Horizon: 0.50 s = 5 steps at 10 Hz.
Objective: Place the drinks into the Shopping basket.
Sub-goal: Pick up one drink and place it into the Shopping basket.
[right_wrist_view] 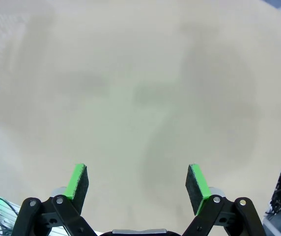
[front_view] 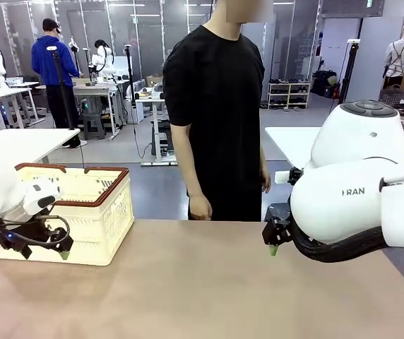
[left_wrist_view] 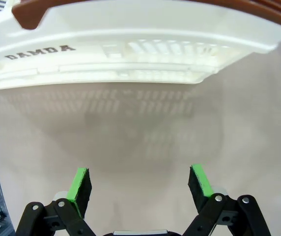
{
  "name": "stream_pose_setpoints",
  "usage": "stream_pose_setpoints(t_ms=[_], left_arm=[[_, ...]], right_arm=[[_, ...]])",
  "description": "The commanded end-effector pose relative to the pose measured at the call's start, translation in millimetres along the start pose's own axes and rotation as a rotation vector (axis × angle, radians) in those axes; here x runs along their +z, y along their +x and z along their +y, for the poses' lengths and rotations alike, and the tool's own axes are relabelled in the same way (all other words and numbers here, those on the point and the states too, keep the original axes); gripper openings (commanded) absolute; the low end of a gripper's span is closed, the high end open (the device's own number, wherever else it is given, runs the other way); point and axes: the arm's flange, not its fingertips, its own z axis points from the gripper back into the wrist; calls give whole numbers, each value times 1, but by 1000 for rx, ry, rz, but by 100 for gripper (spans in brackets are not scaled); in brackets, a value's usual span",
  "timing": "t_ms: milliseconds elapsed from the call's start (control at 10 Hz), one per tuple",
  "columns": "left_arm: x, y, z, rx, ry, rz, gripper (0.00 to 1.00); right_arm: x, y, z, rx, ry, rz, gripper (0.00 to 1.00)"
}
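**Basket ready, both grippers empty**

The table [front_view: 209,282] stretches brown between the arms, and nothing on it stands between either gripper and the basket. The person [front_view: 216,120] stands at its far edge, hands hanging low. The basket [front_view: 96,212] sits upright on the table's left side. Its floor is hidden behind the near wall, so I cannot tell whether a drink already lies inside. The left gripper [left_wrist_view: 140,184] hovers just beside the basket's printed wall, fingers apart and empty. The right gripper [right_wrist_view: 138,184] hangs over plain tabletop well apart from the basket, fingers likewise apart, holding nothing. The work looks unstarted: a drink must first reach a gripper.
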Motion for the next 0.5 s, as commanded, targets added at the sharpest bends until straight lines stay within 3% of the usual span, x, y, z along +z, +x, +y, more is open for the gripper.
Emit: stream_pose_setpoints(t_ms=[0, 100, 200, 300, 400], left_arm=[[-12, -67, 15, -3, -1, -22, 100], [-11, -67, 17, -3, -12, -21, 100], [-5, 0, 4, 8, -1, 7, 100], [-5, 0, 4, 8, -1, 7, 100], [-5, 0, 4, 8, -1, 7, 100]], right_arm=[[-20, -43, -16, -30, 26, 3, 100], [-22, -41, -14, -43, 8, 13, 100], [-23, -37, -11, -81, -34, 16, 100], [-7, 0, -1, -13, 5, 19, 100], [-7, 0, -1, -13, 5, 19, 100]])
